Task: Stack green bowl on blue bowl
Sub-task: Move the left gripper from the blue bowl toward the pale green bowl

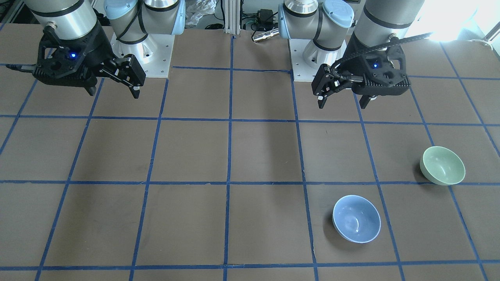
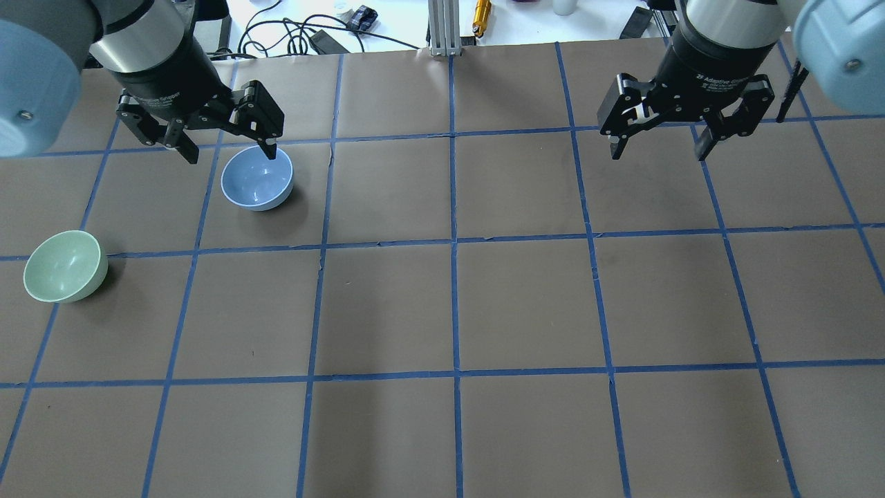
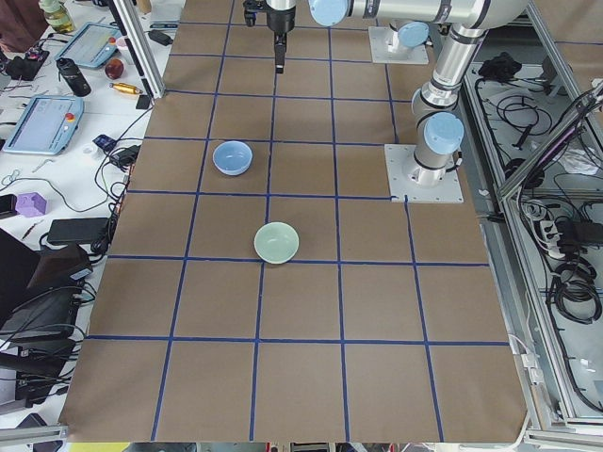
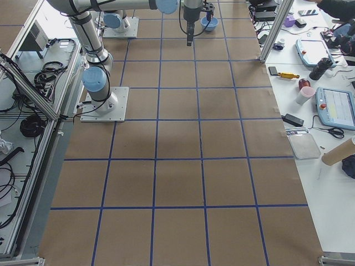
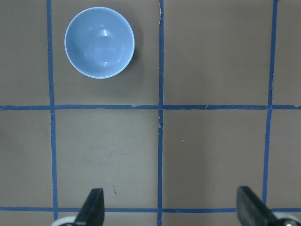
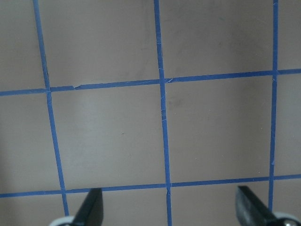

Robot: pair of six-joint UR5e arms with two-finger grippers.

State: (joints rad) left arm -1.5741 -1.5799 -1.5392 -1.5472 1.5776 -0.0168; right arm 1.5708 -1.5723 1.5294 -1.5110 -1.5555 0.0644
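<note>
**A:** Which step are we on?

**B:** The opening reach, I'd say. The left claw [image 2: 230,153] hangs above the table with its fingers wide apart and nothing in them. The right claw [image 2: 658,152] is the same, well away from both bowls.

**A:** And the bowls?

**B:** The green bowl [image 2: 66,266] sits upright, off to the left claw's left and outside its wrist view. The blue bowl [image 2: 257,178] lies ahead of that claw, nearer.

**A:** Next?

**B:** Swing left over the green rim, descend, and pinch its wall. It's pale mint, smooth and glossy, so probably slippery.
</note>
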